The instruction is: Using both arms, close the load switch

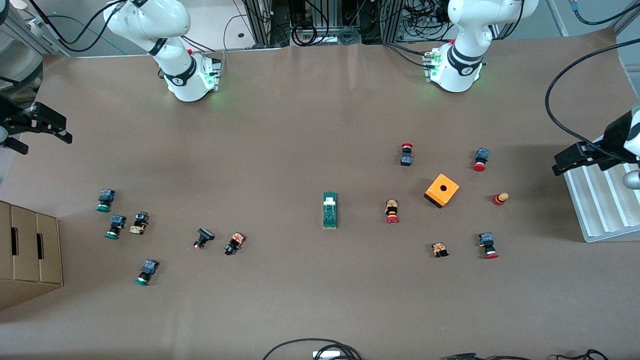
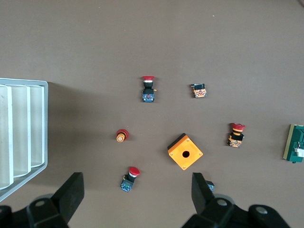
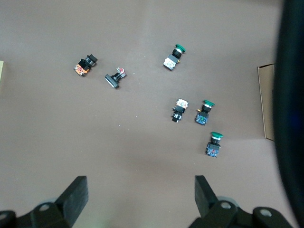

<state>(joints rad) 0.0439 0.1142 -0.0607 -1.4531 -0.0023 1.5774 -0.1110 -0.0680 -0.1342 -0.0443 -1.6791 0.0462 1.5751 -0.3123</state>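
Note:
The load switch (image 1: 329,210), a narrow dark-green block with a white sliding piece, lies flat near the middle of the table; its whole length shows in the left wrist view (image 2: 295,143). My left gripper (image 1: 570,160) hangs high at the left arm's end of the table, over the edge of a white ribbed tray. It is open and empty (image 2: 136,189), looking down on red-capped buttons. My right gripper (image 1: 44,140) hangs high at the right arm's end of the table, open and empty (image 3: 140,191), above bare table. Only an edge of the switch is in the right wrist view.
An orange cube with a hole (image 1: 442,190) and several red-capped push buttons (image 1: 392,211) lie toward the left arm's end. Several green-capped and black buttons (image 1: 115,226) lie toward the right arm's end. The white ribbed tray (image 1: 600,210) and a cardboard box (image 1: 30,255) stand at the table's two ends.

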